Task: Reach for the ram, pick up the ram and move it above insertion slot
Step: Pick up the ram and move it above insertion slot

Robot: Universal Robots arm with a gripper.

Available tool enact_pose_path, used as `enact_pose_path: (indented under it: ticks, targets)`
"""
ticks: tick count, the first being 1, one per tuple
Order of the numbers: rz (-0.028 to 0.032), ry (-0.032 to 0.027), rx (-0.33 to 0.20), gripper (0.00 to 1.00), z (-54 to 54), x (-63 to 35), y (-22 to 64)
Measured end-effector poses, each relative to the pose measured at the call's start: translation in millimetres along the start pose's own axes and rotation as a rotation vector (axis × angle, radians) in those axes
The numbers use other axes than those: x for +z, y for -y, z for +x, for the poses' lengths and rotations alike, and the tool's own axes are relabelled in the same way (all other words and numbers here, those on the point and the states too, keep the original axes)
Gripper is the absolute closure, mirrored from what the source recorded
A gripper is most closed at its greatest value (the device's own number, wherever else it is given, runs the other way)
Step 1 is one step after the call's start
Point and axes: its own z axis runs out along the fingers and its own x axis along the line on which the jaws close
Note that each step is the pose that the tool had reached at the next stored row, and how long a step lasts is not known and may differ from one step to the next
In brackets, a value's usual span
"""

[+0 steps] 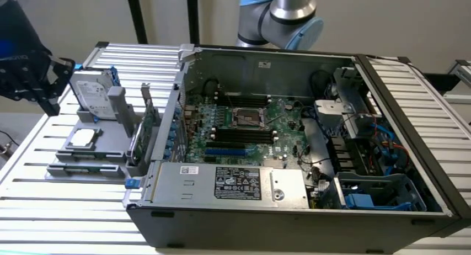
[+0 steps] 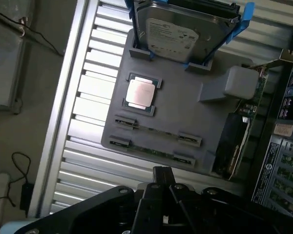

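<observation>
Black two-finger tool (image 2: pixel 162 173): shut, empty, poised over the grey plastic holder (image 2: pixel 185 112), touching nothing.
Thin green ram stick (image 2: pixel 151 151): stands on edge between the holder's clips, top edge exposed for grasping.

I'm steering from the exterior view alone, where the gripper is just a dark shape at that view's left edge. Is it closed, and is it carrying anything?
Observer: The wrist view shows the gripper shut and empty.
Operator: Where is the ram, then?
Observer: The ram sits between clips on the gray holder, apart from the gripper.
Operator: Is anything close beside it?
Observer: A second thin stick runs parallel to it, on the side toward the processor chip.
</observation>
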Motion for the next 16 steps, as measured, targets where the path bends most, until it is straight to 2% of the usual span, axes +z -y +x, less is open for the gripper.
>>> enact_pose_path:
  ticks: [16]
  targets:
    - [0.0001,-0.0112,-0.292,0.89,0.0,4.1,0.2]
